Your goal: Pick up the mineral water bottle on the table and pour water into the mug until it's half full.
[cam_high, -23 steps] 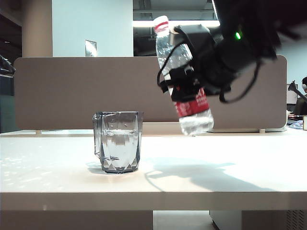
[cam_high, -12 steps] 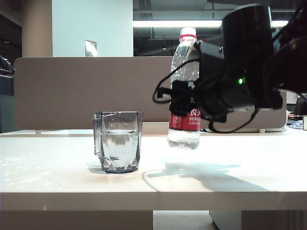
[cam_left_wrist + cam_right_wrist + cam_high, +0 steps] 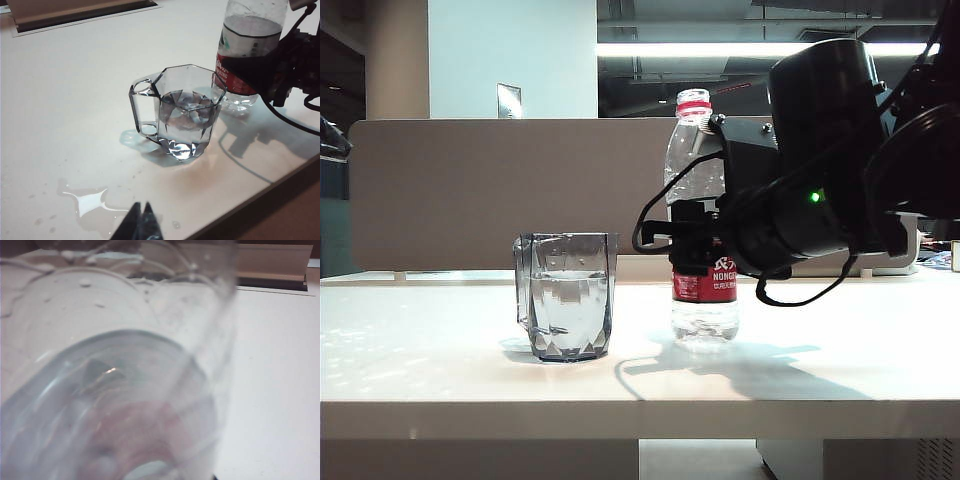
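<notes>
Fingers of my right gripper [image 3: 705,250] are clamped on the mineral water bottle [image 3: 703,225] at its labelled waist, a thin, wet plastic body I judge light, slippery and easily crushed, best held there. It stands upright, long axis vertical and neck up, base at or just above the table [image 3: 440,370], just beside the mug [image 3: 566,296] holding water [image 3: 187,107]. My left gripper [image 3: 141,222] hangs apart from both, its fingertips together.
</notes>
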`<action>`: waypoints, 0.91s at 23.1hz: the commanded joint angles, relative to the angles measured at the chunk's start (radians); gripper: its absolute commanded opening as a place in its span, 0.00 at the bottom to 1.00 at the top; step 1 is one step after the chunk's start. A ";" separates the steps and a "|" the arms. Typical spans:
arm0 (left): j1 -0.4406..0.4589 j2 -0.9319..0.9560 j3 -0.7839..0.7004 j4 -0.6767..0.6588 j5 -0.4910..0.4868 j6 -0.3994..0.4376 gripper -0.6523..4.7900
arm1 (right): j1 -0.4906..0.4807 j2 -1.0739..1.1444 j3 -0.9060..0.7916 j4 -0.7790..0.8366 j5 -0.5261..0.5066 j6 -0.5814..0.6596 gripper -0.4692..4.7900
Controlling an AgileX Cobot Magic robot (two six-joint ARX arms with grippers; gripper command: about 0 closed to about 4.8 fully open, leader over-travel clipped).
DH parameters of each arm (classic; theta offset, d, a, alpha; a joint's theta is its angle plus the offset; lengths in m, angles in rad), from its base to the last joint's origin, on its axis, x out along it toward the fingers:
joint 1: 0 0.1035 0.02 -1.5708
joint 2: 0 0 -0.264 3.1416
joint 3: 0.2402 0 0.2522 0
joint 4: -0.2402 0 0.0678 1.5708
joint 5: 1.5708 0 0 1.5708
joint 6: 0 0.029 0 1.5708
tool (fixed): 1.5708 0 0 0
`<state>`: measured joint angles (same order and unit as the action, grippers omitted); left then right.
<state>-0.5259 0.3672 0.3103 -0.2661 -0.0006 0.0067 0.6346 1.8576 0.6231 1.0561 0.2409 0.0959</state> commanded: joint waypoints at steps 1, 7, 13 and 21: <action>0.001 -0.001 0.002 0.013 0.004 0.000 0.11 | 0.002 0.015 0.003 0.023 0.004 -0.003 0.49; 0.001 0.000 0.002 0.013 0.004 0.000 0.11 | 0.003 0.023 0.003 0.022 0.003 -0.003 0.71; 0.001 0.000 0.002 0.013 0.004 0.000 0.11 | 0.016 0.021 -0.003 0.020 0.003 -0.003 0.95; 0.001 0.000 0.002 0.013 0.004 0.000 0.11 | 0.033 -0.187 -0.217 0.017 0.075 -0.082 0.98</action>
<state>-0.5259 0.3672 0.3103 -0.2661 -0.0006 0.0067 0.6670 1.6989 0.4263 1.0576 0.3046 0.0223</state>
